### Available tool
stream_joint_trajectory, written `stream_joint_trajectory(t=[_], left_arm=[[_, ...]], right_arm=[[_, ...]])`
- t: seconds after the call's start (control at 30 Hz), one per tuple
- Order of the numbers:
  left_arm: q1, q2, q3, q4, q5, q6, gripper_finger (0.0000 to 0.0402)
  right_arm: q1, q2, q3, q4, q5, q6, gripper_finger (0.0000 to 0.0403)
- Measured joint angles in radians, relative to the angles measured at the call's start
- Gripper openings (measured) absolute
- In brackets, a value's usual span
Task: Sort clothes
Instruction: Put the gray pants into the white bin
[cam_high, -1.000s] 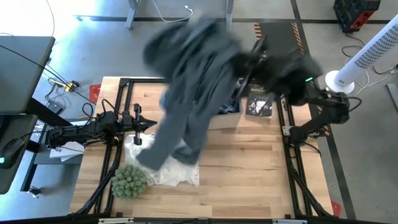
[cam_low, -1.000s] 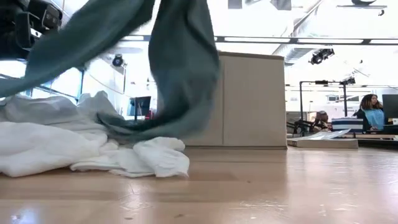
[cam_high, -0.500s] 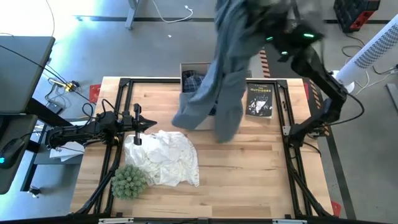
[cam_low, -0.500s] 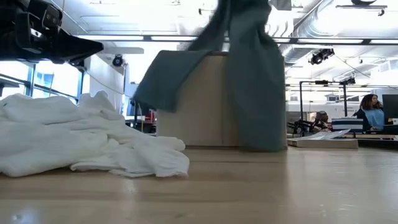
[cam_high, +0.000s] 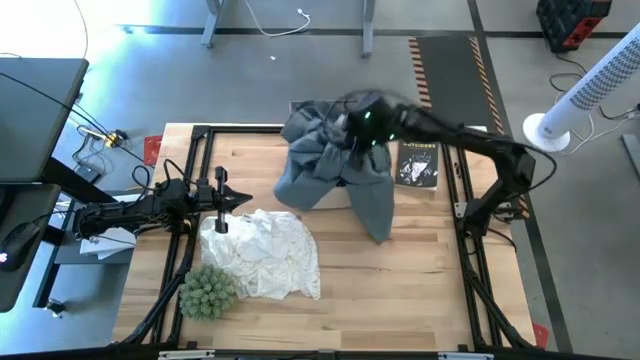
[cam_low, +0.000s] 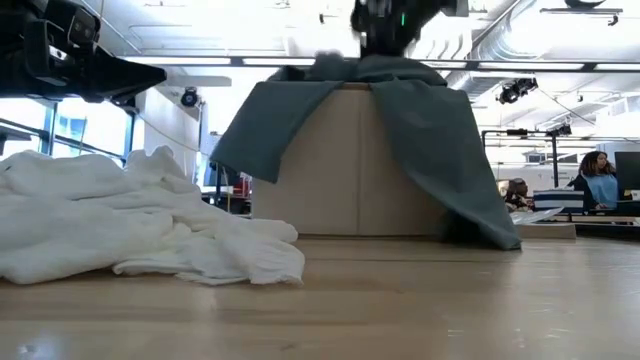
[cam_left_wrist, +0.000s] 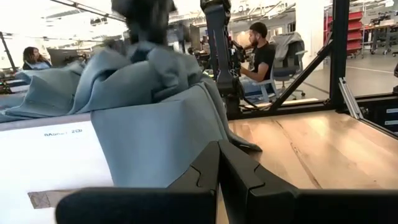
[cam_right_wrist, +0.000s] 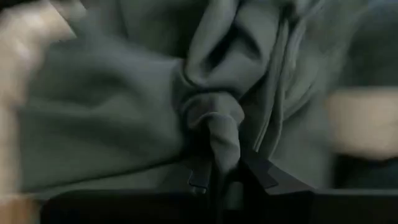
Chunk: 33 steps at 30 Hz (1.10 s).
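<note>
A grey garment lies draped over the cardboard box at the table's far middle. One tail hangs down the box's near side onto the table. My right gripper is above the box, shut on the garment's bunched top. A white garment lies crumpled on the table's left half. My left gripper hovers shut and empty over the white garment's far left edge. My right gripper pinches a bunched fold of the grey garment between its two fingers, several layers gathered together. It comes from above, pointing down over the box. The garment spreads slack below the hold, resting on the box top and sides.
A black book lies right of the box. A spiky green plant ball sits at the near left beside the white garment. The near right wood tabletop is bare. People sit in the room beyond.
My right gripper has swung the grey garment from high over the table's middle toward the far edge, then down onto the box. The garment, which hung long and swinging, now lies draped over the box with its tail on the table.
</note>
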Motion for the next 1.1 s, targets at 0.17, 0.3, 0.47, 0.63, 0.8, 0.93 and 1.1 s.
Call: stream_joint_trajectory(t=[0.17,0.3,0.47,0.63,0.8,0.93,1.1], left_arm=[[0.0,0.0,0.0,0.0,0.0,0.0,0.0001],[0.0,0.0,0.0,0.0,0.0,0.0,0.0001],[0.0,0.0,0.0,0.0,0.0,0.0,0.0001],[0.0,0.0,0.0,0.0,0.0,0.0,0.0001],[0.0,0.0,0.0,0.0,0.0,0.0,0.0001],[0.0,0.0,0.0,0.0,0.0,0.0,0.0001],[0.0,0.0,0.0,0.0,0.0,0.0,0.0001]], right_arm=[[-0.002,0.075,-0.26,0.264,-0.011,0.033,0.0029],[0.0,0.145,-0.309,0.355,0.016,0.051,0.0042],[0.008,0.16,-0.187,0.191,0.129,-0.002,0.0076],[0.01,0.16,0.107,-0.135,0.184,-0.004,0.0126],[0.026,0.154,0.4,-0.424,0.235,0.07,0.0156],[0.06,0.139,0.535,-0.647,0.265,0.135,0.016],[0.183,0.05,0.472,-0.862,0.239,0.167,0.016]])
